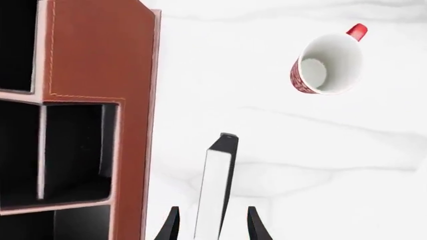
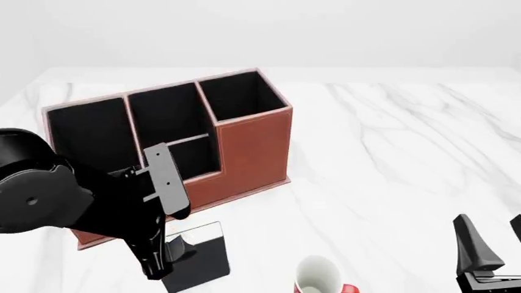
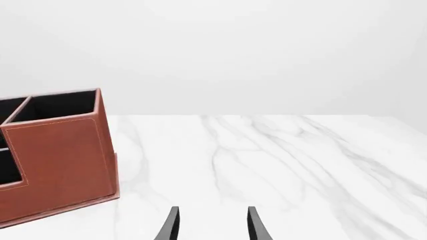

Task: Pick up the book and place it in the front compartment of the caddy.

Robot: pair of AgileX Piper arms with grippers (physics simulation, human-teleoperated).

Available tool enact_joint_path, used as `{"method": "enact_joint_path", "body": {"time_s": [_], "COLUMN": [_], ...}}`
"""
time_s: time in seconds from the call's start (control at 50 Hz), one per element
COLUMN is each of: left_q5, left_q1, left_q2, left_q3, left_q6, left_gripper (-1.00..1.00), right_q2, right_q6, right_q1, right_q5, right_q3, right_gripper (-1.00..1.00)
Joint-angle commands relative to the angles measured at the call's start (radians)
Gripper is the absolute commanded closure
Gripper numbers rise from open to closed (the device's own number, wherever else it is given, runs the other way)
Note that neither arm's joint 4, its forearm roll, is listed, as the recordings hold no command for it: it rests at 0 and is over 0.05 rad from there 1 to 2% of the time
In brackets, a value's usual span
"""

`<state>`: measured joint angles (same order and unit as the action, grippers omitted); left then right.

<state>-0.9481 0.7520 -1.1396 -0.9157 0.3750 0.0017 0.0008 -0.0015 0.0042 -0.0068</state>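
**Book upright below open left pincer, beside caddy**

Left arm bent low over the near-left tabletop (image 2: 391, 152), wrist angled downward, left pincer (image 1: 213, 227) wide open with the book (image 1: 217, 190) standing edge-on below the two fingertips. Contact between fingers and covers not clear from the wrist view; not yet gripped. Book's white strip facing the camera, black cover behind, extending away past the fingertips. In the front view, book (image 2: 199, 259) just below the arm's black wrist, near the caddy's front wall.

Caddy (image 2: 244, 146) immediately beside the left pincer, its low front compartment close to the book. White mug (image 1: 328, 62) well apart, beyond the fingertips on the opposite side.

Right pincer (image 3: 213, 225) parted, holding nothing, hovering low over bare marble, caddy (image 3: 60, 155) off to one side ahead.
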Motion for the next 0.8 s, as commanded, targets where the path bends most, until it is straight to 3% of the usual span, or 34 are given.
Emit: {"method": "enact_joint_path", "body": {"time_s": [0.02, 0.3, 0.32, 0.36, 0.48, 0.6, 0.62, 0.68, 0.8], "left_q5": [0.022, 0.046, 0.046, 0.055, 0.071, 0.087, 0.09, 0.11, 0.14], "left_q1": [-0.019, -0.023, 0.005, -0.022, 0.011, -0.003, 0.021, -0.007, 0.026], "left_q2": [-0.022, -0.044, -0.044, -0.049, -0.065, -0.073, -0.072, -0.083, -0.09], "left_q3": [0.017, 0.035, 0.03, 0.045, 0.047, 0.059, 0.056, 0.077, 0.1], "left_q6": [0.019, 0.025, 0.001, 0.027, -0.005, 0.008, -0.019, 0.001, -0.04], "left_gripper": [-1.0, -1.0, -1.0, -1.0, -1.0, -1.0, -1.0, -1.0, -1.0], "right_q2": [0.002, 0.002, 0.002, 0.002, 0.002, 0.002, 0.002, 0.002, 0.002], "right_q6": [0.0, -0.001, 0.0, 0.0, 0.0, 0.0, 0.0, -0.001, 0.0], "right_q1": [0.0, 0.0, 0.0, 0.0, 0.0, 0.0, 0.0, 0.0, 0.0], "right_q5": [-0.003, -0.003, -0.003, -0.003, -0.002, -0.003, -0.003, -0.002, -0.003], "right_q3": [0.001, 0.001, 0.001, 0.001, 0.001, 0.001, 0.001, 0.001, 0.001], "right_gripper": [-1.0, -1.0, -1.0, -1.0, -1.0, -1.0, -1.0, -1.0, -1.0]}}
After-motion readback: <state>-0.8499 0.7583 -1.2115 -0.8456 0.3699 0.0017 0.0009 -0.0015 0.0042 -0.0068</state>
